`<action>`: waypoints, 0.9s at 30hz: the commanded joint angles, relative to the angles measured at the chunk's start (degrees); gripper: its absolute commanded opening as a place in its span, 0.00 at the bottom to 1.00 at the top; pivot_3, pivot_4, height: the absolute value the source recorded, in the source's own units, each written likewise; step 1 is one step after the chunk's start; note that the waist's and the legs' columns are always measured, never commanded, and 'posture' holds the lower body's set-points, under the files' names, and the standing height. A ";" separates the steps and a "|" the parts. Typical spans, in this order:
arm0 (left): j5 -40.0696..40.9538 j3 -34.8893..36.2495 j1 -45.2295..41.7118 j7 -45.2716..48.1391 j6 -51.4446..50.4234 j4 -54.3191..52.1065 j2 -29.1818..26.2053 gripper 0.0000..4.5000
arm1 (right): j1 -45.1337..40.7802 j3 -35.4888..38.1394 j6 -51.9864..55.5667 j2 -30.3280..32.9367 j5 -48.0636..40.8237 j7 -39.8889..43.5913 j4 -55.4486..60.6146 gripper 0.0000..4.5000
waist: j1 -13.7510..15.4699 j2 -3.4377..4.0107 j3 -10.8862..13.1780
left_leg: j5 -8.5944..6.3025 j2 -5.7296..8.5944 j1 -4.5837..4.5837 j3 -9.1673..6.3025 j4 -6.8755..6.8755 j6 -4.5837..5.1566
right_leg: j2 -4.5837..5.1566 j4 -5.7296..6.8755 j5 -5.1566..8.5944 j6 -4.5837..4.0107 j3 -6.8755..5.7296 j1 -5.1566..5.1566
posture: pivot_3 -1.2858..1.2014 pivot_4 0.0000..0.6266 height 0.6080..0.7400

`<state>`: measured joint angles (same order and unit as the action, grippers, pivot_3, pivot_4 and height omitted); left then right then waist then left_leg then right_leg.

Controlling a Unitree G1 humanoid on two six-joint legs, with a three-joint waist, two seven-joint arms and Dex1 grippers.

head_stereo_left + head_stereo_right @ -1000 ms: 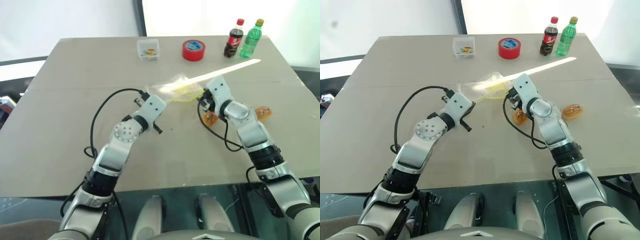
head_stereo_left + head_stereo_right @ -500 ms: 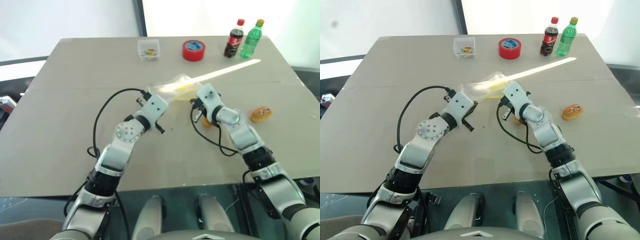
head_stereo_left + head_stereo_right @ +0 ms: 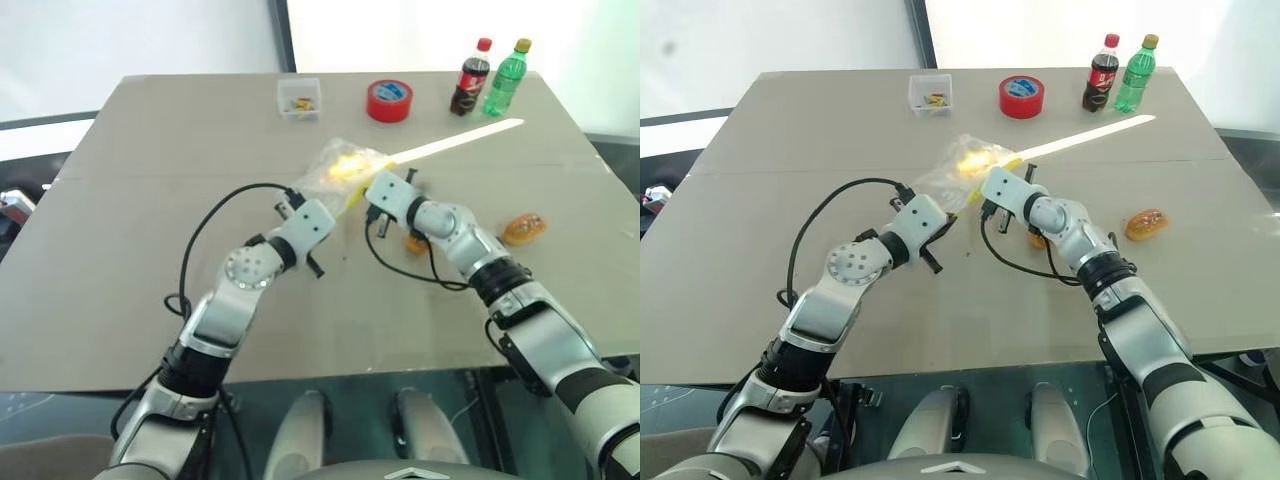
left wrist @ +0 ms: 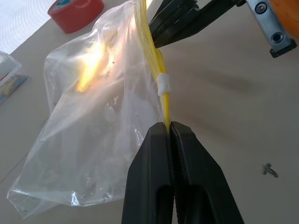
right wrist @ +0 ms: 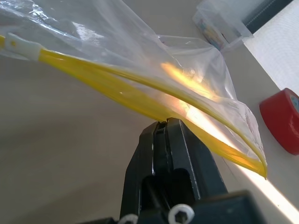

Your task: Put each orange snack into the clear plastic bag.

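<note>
Beige and broad, the counter (image 3: 150, 200) carries everything, with 2 bottles (image 3: 487, 77), a red tape roll (image 3: 388, 100) and a small clear box (image 3: 298, 98) along its far edge. Above its middle, the clear plastic bag (image 4: 93, 116) hangs off the surface between both arms. The left tool (image 4: 169, 128) is clamped on the yellow strip (image 4: 156, 70) at one end; the right tool (image 5: 163, 128) is pinched shut on the same strip further along. 1 orange snack (image 3: 523, 227) lies on the counter well to the right; the other (image 3: 1038, 240) sits on the counter, partly hidden behind the right forearm.

The bag looks feather-light, limp and slippery, so the stiffer strip is the sensible place to grip; the film would likely slide or tear. The snacks seem light, their shiny wrappers slick and easy to crush.

1 second ago the right tool was half open and further right, and the bag already hung from the left tool; now the right tool has shifted left and closed.
</note>
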<state>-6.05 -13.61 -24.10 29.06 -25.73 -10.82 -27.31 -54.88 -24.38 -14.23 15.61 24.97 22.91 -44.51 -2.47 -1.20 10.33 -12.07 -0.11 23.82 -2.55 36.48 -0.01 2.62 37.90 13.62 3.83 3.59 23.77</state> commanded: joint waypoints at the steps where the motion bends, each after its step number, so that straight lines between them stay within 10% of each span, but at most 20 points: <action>1: -0.99 0.83 0.70 0.06 1.36 -2.71 -0.85 0.00 | -2.01 0.37 -2.43 1.87 1.17 -0.16 1.91 0.02 | 0.00 0.00 0.00 | 0.00 0.00 0.00 -0.01 0.00 0.00 | 0.00 0.00 0.00 0.00 0.00 0.00 | 0.52 0.24 1.00; 27: 1.50 2.88 -0.92 0.89 4.42 -2.54 3.34 0.00 | -4.50 -1.33 -7.22 1.54 6.38 -4.11 -1.61 0.02 | -0.10 0.01 0.00 | 0.00 0.00 -0.02 0.01 0.00 0.00 | 0.00 0.03 0.00 0.00 0.01 0.00 | 0.52 0.24 1.00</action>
<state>-4.93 -11.70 -24.60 29.78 -22.48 -10.74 -23.63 -57.76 -25.78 -19.77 17.03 30.89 20.58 -46.57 -2.57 -1.19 10.34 -12.07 -0.11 23.79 -2.54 36.48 -0.01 2.62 37.93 13.62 3.83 3.60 23.77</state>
